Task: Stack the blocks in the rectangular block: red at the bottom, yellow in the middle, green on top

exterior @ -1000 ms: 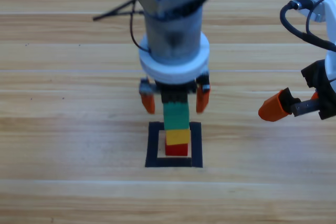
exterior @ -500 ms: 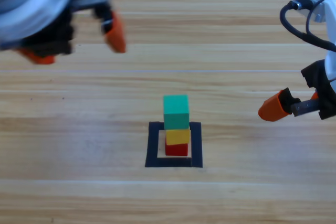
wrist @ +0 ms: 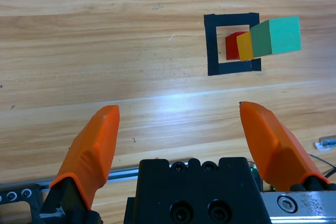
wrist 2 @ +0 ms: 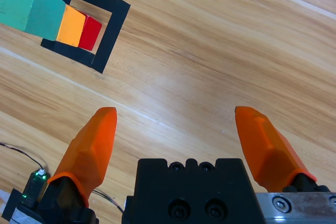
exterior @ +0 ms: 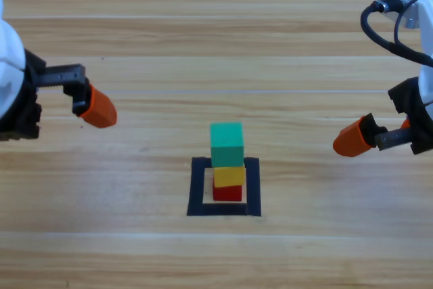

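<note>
I see the stack standing inside the rectangular block [exterior: 224,210], lower centre: red [exterior: 227,193], yellow [exterior: 229,176], green [exterior: 226,144] on top; left gripper [wrist: 181,145] at left edge, right gripper [wrist 2: 181,142] at right edge, jaws apart, empty; I judge it best to keep both wide of the tower.

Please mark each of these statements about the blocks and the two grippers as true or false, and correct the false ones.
1. The green cube is on top of the stack. True.
2. The red cube lies outside the black tape outline. False: it stands inside the outline, at the bottom of the stack.
3. The left gripper holds the green cube. False: its jaws are open and empty, away from the stack at the table's left side.
4. The yellow cube sits between the red and the green. True.
5. The right gripper has open jaws and holds nothing. True.
</note>
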